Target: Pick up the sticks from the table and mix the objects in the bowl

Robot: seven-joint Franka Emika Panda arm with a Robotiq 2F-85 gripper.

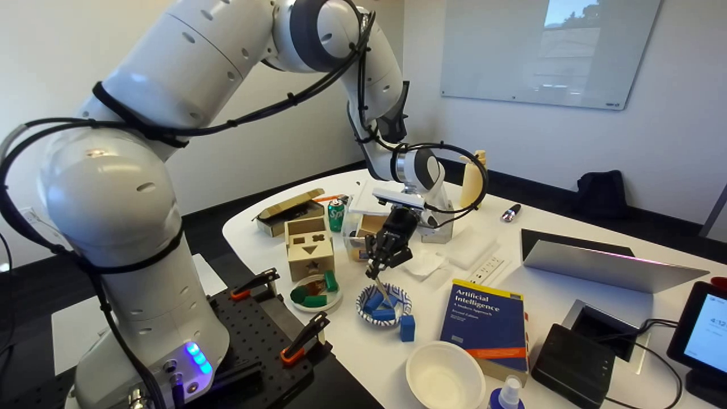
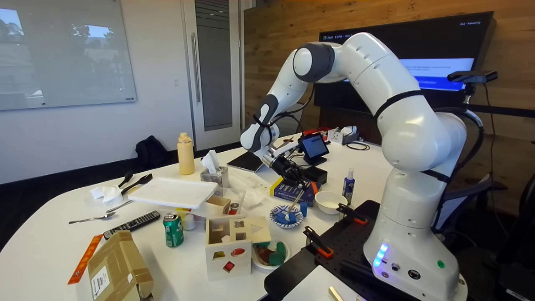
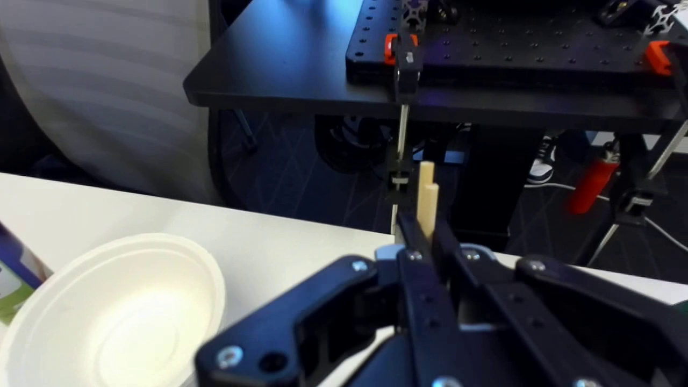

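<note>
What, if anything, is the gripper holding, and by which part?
The gripper pinches two pale sticks near their upper ends, the lower part reaching down into the patterned bowl.

From its base (image 2: 401,221), well apart from the bowl (image 1: 362,308), the arm (image 1: 170,68) arches up far higher than it and slopes down to a tilted wrist (image 1: 429,170). The gripper (image 1: 372,272) hangs near the bowl, above it, pointing down at a slant, its fingers (image 3: 443,244) pinched together on the sticks (image 3: 428,207).
</note>
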